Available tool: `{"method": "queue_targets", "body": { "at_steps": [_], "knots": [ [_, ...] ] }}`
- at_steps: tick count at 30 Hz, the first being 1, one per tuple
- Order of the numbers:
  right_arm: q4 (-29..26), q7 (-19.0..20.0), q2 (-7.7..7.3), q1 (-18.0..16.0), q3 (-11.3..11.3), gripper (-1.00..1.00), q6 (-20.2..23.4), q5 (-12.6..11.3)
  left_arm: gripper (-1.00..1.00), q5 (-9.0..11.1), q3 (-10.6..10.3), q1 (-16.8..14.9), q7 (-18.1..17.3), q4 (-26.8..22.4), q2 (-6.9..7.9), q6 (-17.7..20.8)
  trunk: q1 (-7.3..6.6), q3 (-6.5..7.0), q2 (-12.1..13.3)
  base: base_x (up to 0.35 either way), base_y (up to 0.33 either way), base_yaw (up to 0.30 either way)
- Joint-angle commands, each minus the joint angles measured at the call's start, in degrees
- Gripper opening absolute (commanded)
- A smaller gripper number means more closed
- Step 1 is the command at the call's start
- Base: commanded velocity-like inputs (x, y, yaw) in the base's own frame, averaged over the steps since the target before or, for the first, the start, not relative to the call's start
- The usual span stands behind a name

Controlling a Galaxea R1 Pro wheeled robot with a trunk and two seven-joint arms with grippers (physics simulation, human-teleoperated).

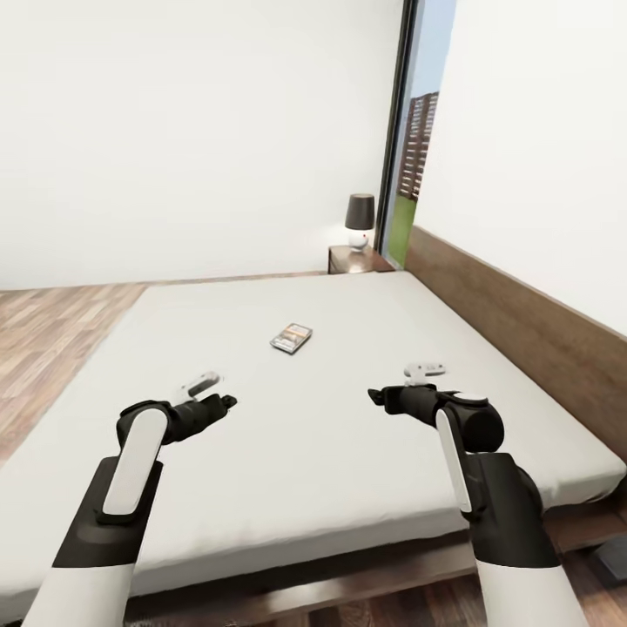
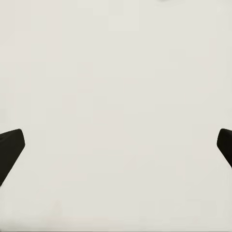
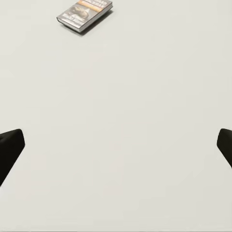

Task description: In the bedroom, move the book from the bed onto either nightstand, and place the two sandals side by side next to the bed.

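1. At the far left of your head view, wood-plank floor (image 1: 52, 340) runs along the bed's side up to the plain white wall (image 1: 192, 131).
2. Your left tool (image 1: 228, 401) hovers over the near left part of the mattress. In the left wrist view its two dark fingertips (image 2: 10, 147) sit at opposite edges with pale mattress between them, so it is spread wide and holds nothing.
3. The bed (image 1: 348, 488) spans most of the view: a pale grey-white mattress on a dark wood frame. The stretch of mattress between your tools and the book lies bare.
4. The book (image 1: 291, 338) lies flat near the middle of the mattress, beyond both tools and roughly between them, well apart from each. Your right wrist view catches it too (image 3: 85, 13), cover up, with orange and white on a dark ground.
5. Your right tool (image 1: 374, 398) hovers over the near right part of the mattress, fingers (image 3: 11, 145) likewise far apart and gripping nothing.
6. Past the bed's far corner stands the nightstand (image 1: 355, 259), dark brown, with a table lamp (image 1: 359, 221) on its top: dark shade, white round base.
7. Just right of the lamp rises the tall dark-framed window (image 1: 416, 148), showing slatted fence and grass.
8. Along the bed's right side runs the dark wood headboard (image 1: 522, 322) against the white wall.
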Motion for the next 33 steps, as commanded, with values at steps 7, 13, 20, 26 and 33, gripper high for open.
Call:
{"method": "queue_targets", "body": {
  "at_steps": [7,13,20,26,33],
  "knots": [
    [-0.07,0.47,0.01,-0.04,0.04,1.0,0.53,0.54,1.0,0.54,-0.8,-0.05,0.65,-0.04,-0.01,0.26,-0.89,0.67,1.59,0.0,0.0,0.277],
    [-0.04,0.47,0.0,-0.04,0.01,1.0,0.53,0.54,1.0,0.53,-0.94,0.02,0.78,-0.11,0.05,0.29,-0.89,0.67,1.59,0.002,0.0,0.285],
    [-0.05,0.47,-0.02,-0.04,0.04,1.0,0.53,0.54,1.0,0.39,-0.98,0.09,1.01,-0.11,0.1,0.36,-0.89,0.67,1.59,0.168,0.0,0.204],
    [-0.05,0.47,0.01,-0.04,0.15,1.0,0.53,0.54,1.0,0.34,-1.02,0.12,1.09,-0.11,0.67,0.37,-0.89,0.67,1.59,0.301,0.0,0.036],
    [-0.04,0.47,-0.03,-0.04,0.17,1.0,0.53,0.56,1.0,0.42,-1.11,0.12,1.11,-0.11,1.11,0.36,-0.89,0.67,1.59,0.321,0.0,0.006]
  ]
}}
